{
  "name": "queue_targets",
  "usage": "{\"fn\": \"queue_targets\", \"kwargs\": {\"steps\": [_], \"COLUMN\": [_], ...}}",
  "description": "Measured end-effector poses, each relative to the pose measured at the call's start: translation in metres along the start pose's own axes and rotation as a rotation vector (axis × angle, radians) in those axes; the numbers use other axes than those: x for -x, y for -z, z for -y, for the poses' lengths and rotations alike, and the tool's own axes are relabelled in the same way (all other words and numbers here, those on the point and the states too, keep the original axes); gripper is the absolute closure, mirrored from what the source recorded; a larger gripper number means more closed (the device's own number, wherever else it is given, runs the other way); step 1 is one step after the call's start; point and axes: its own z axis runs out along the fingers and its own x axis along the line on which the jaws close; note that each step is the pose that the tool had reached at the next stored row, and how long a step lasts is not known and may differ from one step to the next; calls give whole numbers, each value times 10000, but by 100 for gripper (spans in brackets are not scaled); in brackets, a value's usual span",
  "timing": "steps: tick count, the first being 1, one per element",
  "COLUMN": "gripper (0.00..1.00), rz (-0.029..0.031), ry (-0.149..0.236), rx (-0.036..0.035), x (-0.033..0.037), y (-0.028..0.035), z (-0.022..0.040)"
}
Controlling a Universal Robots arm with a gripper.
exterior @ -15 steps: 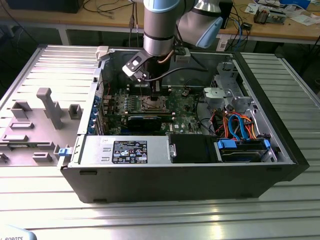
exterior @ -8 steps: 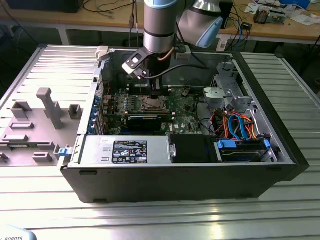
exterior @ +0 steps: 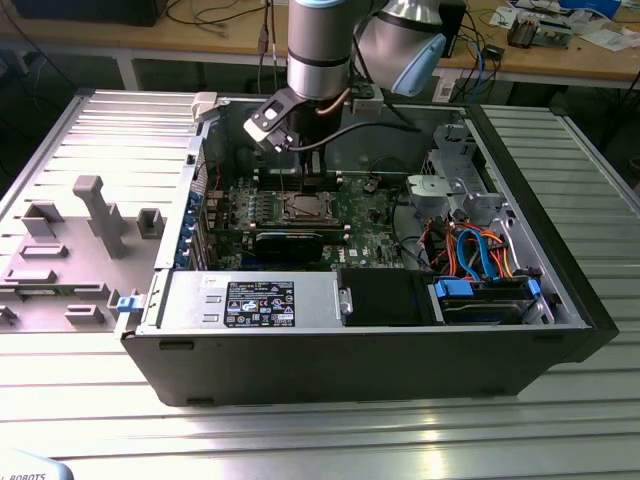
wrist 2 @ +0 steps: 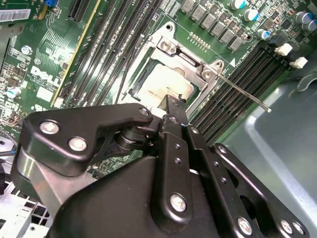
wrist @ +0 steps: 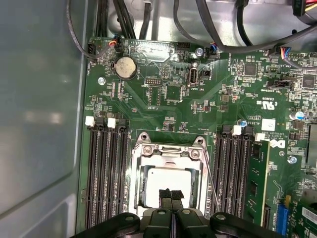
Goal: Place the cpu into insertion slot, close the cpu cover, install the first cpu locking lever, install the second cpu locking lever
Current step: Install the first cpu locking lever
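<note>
1. Exterior view: my gripper [exterior: 306,160] hangs in the computer case [exterior: 560,300], above the insertion slot [exterior: 305,207] in the middle of the green board [exterior: 372,215], so I can reach it
2. Second wrist view: the cpu [wrist 2: 166,82] lies in the slot, the cpu cover [wrist 2: 200,74] flat around it, a lever [wrist 2: 247,94] sticking out loose
3. First wrist view: my fingers [wrist: 165,195] are squeezed together, holding nothing, over the cpu

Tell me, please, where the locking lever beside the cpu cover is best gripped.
Probably near its free tip: the thin locking lever juts out unlatched from a corner of the cpu cover, over the memory slots. Bring the gripper from above, closing across the rod.
</note>
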Motion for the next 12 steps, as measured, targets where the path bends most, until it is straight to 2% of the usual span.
{"fn": "queue_targets", "kwargs": {"steps": [12], "gripper": [89], "rz": [0], "ry": [0], "rx": [1], "x": [-1], "y": [126], "z": [1]}}
